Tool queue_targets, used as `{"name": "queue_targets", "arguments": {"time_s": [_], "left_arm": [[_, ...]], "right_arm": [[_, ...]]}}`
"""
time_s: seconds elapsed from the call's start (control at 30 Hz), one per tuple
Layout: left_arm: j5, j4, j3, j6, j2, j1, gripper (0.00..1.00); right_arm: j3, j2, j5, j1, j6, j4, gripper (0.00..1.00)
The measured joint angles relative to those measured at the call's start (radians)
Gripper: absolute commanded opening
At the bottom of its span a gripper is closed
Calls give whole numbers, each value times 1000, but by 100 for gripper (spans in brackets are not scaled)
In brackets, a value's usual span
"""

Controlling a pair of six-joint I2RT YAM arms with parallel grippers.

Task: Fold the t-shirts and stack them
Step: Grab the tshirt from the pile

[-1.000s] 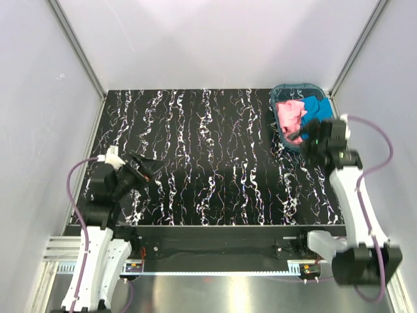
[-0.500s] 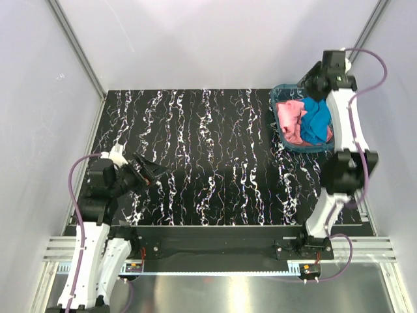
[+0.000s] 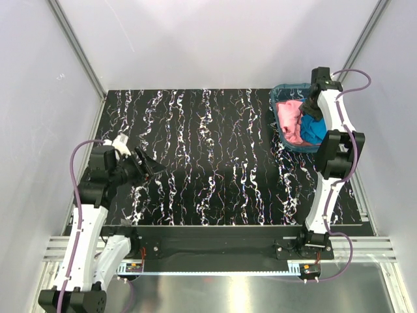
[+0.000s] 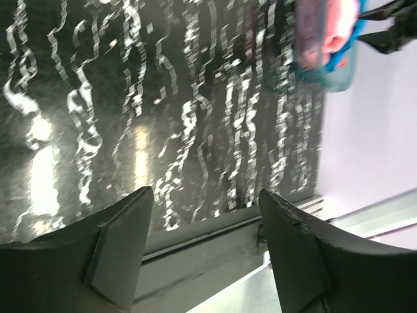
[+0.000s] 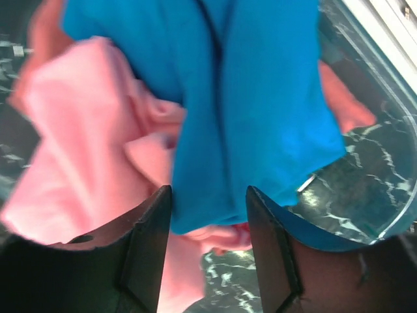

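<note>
The t-shirts lie crumpled in a teal basket (image 3: 281, 91) at the table's far right corner: a salmon pink one (image 3: 288, 120) on the left, a turquoise-blue one (image 3: 316, 129) on the right. My right gripper (image 3: 310, 109) reaches down into the basket. In the right wrist view its jaws (image 5: 208, 225) stand apart, with a hanging fold of the blue shirt (image 5: 260, 98) between the fingertips and the pink shirt (image 5: 78, 150) to the left. My left gripper (image 3: 155, 168) hovers open over the table's near left part, nothing between its fingers (image 4: 124, 241).
The basket's translucent rim (image 5: 384, 228) curves close to the right finger. The black marbled table (image 3: 208, 150) spreads between the arms, with grey walls around it. The left wrist view shows the table's near edge and metal rail (image 4: 208, 244), and the basket (image 4: 335, 72) far off.
The right arm swung up from in front of the basket, reached over it and lowered its gripper onto the shirts, jaws narrowing. The left gripper's jaws narrowed slightly; that arm barely shifted.
</note>
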State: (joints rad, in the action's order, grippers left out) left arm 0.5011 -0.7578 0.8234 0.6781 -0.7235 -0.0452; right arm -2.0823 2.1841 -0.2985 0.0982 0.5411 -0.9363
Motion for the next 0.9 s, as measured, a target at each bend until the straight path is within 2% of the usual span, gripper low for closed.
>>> {"name": "queue_targets", "arguments": {"time_s": [0.03,0.17,0.27,0.3,0.47,0.63,0.73,0.9], "left_arm": [[-6,-14,0,-13,-8,-1,68],[-20,-61,0,-45,-24,-3,64],[-20,-79,3,-58,-35,-3,61],[-20,-87,9,-61,-44,-3,60],[-20,-92,35,-72,-65,-3,58],[-19,-99,48,-72,-62,-3,56],[-19,-112,60,-73,-61,-3,56],[-19,-116,66,-78,-43,-3,55]], "right_arm": [[21,-6,0,6,-5,5,55],[58,-8,8,32,-19,27,40],[56,-8,24,46,-29,42,17],[51,-8,30,49,-27,43,0],[-18,-8,28,58,-34,15,0],[-209,-7,27,62,-58,-30,0],[-292,-24,85,66,-71,-3,0],[-340,-86,169,67,-76,22,0]]}}
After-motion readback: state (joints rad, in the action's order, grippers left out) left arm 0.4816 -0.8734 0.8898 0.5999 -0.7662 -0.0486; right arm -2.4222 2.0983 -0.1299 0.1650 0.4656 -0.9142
